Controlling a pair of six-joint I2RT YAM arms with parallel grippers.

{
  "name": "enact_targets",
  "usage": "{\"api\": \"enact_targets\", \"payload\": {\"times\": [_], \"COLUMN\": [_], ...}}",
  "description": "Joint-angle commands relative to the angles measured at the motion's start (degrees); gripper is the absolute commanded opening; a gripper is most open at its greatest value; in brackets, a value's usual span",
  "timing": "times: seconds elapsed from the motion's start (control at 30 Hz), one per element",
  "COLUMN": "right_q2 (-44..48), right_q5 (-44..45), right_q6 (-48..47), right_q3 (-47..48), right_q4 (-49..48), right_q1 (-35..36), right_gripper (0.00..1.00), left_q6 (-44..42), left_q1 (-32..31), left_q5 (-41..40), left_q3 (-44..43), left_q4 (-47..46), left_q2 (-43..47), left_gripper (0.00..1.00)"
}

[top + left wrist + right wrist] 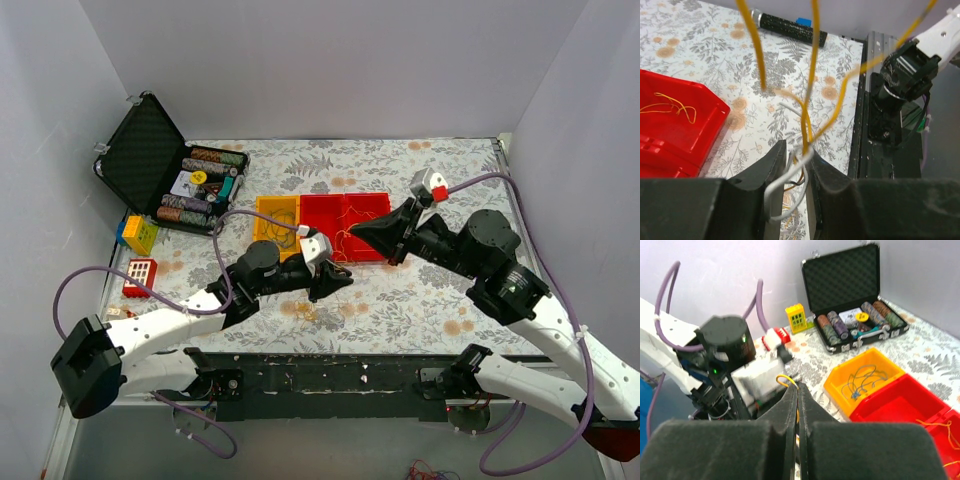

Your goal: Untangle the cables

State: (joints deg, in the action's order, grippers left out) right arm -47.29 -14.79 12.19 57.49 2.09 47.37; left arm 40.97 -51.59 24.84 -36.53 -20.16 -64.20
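Separation is the step in hand. The left gripper [799,162] is part open around the yellow and white cables [804,127] just in front of the red bin [365,207]. The right gripper [797,397] clamps one yellow strand [786,378]. The next move likely calls for drawing that strand slowly clear.

Left arm: stretched low, forearm reaching right. Left pincer [335,283] nearly level, fingers [774,170] almost together, around cables [813,50]. Right arm: folded at elbow, forearm reaching left. Right pincer [356,229] near left one, pads pressed flat together, yellow strand of cables nipped between.
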Motion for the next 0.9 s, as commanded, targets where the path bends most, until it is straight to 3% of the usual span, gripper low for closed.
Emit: {"api": "enact_targets", "payload": {"times": [0.0,0.3,0.57,0.87], "right_q2": [-0.2,-2.9,-5.4,-7.2], "right_q5": [3.1,11.0,12.7,14.3], "right_q6": [-2.5,-8.0,-10.8,-13.9], "right_q3": [7.0,17.6,24.7,32.8], "right_q4": [-0.4,3.6,4.7,6.2], "right_q1": [0.3,0.3,0.3,0.3], "right_gripper": [0.01,0.01,0.01,0.01], "left_q6": [-4.9,-13.0,-20.0,-26.5], "left_q1": [-2.1,-4.0,-5.1,-5.4], "left_q5": [0.5,2.4,4.5,4.4], "left_q3": [2.8,8.1,13.1,16.9], "left_q4": [-1.8,-2.8,-2.5,-2.0], "left_q2": [0.5,1.1,2.8,3.9], "left_gripper": [0.19,0.2,0.15,0.16]}}
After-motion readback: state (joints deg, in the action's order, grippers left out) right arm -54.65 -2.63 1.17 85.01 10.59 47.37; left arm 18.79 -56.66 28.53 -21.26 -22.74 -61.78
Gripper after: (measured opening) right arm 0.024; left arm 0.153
